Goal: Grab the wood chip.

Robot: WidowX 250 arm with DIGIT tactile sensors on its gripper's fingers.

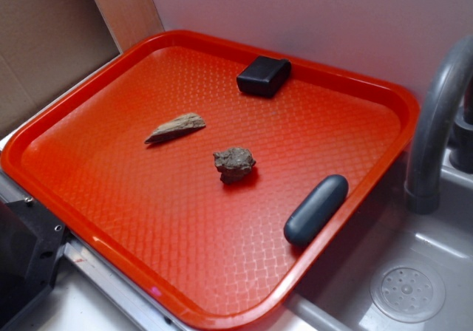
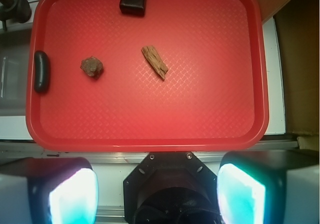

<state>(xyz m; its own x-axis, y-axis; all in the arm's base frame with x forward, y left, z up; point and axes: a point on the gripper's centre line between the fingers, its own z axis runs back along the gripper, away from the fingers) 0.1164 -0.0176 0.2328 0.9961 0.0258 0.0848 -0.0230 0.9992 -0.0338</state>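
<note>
Pincer (image 2: pixel 157 191) spread wide, empty — wood chip (image 1: pixel 176 127) (tan, grainy, tapering to 1 point) lies flat on red tray (image 1: pixel 222 272).

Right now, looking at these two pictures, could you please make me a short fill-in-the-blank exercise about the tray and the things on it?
1. The wood chip lies on a tray whose colour is ____.
2. The number of loose things on the tray is ____.
3. In the wrist view, the gripper is wide ____ and holds nothing.
4. The black block sits against the tray's rim, while the rock lies near the ____ of the tray.

Missing words: red; four; open; middle
</note>
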